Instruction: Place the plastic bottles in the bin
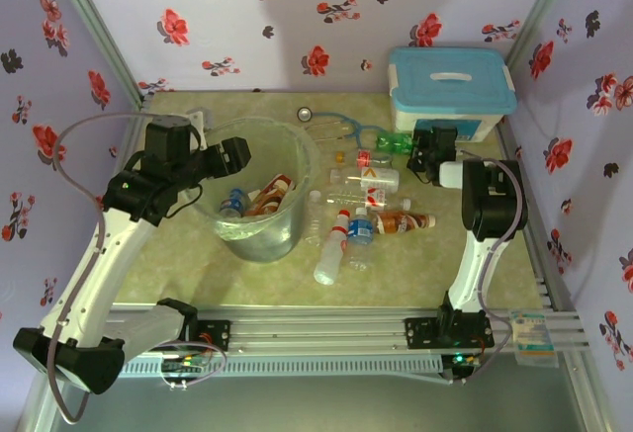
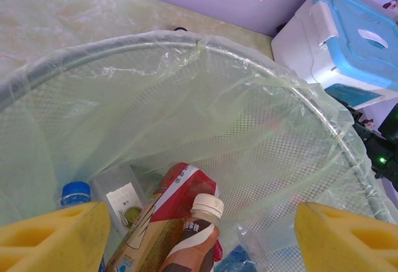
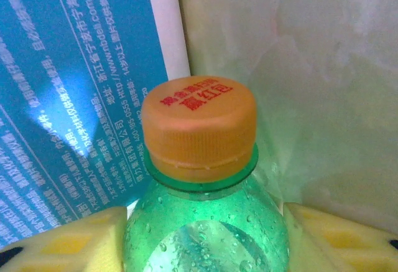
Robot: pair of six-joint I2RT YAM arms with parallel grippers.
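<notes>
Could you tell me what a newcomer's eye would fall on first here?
The tall bin, left of centre and already holding several bottles, stands out first, with the open left gripper over it. To its right plastic bottles lie scattered, and the right gripper flanks an orange-capped green bottle.

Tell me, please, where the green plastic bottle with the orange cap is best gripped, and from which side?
Grip the green plastic bottle on its round body just below the shoulder, jaws across its width; the ribbed orange cap is narrower and likely to slip. Come from the cap end, though the white plastic box with the light-blue lid stands close beside the cap.
</notes>
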